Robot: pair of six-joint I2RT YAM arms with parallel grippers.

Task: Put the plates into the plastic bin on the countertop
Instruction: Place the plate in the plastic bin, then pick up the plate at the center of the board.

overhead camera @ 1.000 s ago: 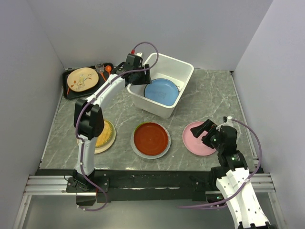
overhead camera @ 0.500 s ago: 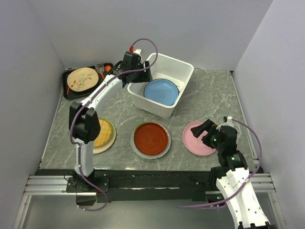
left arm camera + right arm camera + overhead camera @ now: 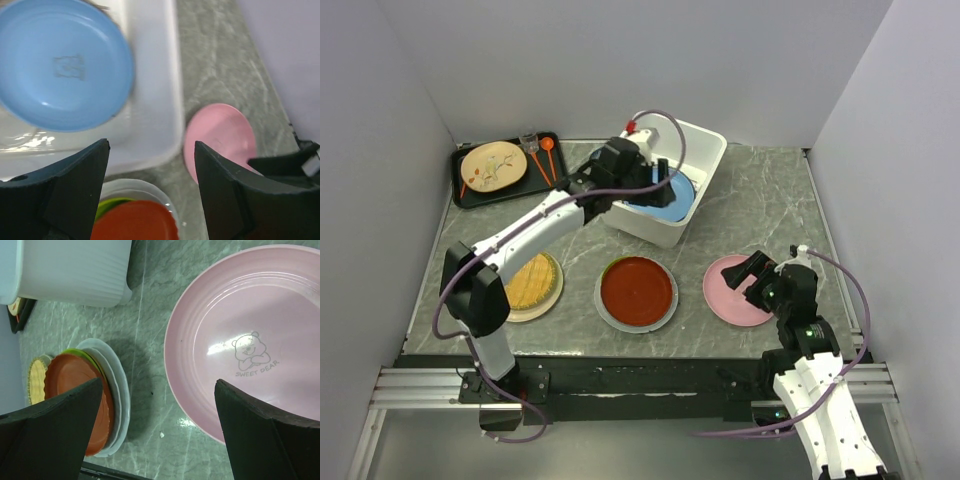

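A light blue plate [image 3: 670, 197] lies inside the white plastic bin [image 3: 708, 150] at the back of the countertop [image 3: 770, 200]. My left gripper [image 3: 658, 182] hovers over the bin, open and empty; in the left wrist view [image 3: 151, 150] its fingers frame the bin's near wall [image 3: 150, 100], with the blue plate [image 3: 62, 65] above. A pink plate [image 3: 730, 292] rests at the front right, and my right gripper [image 3: 750, 275] stands open above it. A red plate [image 3: 637, 290] tops a stack with lime green [image 3: 112, 207] and white plates.
A woven yellow plate [image 3: 532, 283] sits on a cream one at the front left. A black tray [image 3: 470, 190] at the back left carries a twig-patterned plate [image 3: 492, 166] and orange utensils. White walls enclose the counter on three sides.
My left arm has swung right from the bin's back-left rim to above the bin's middle, its jaws widening slightly. The right arm has stayed still.
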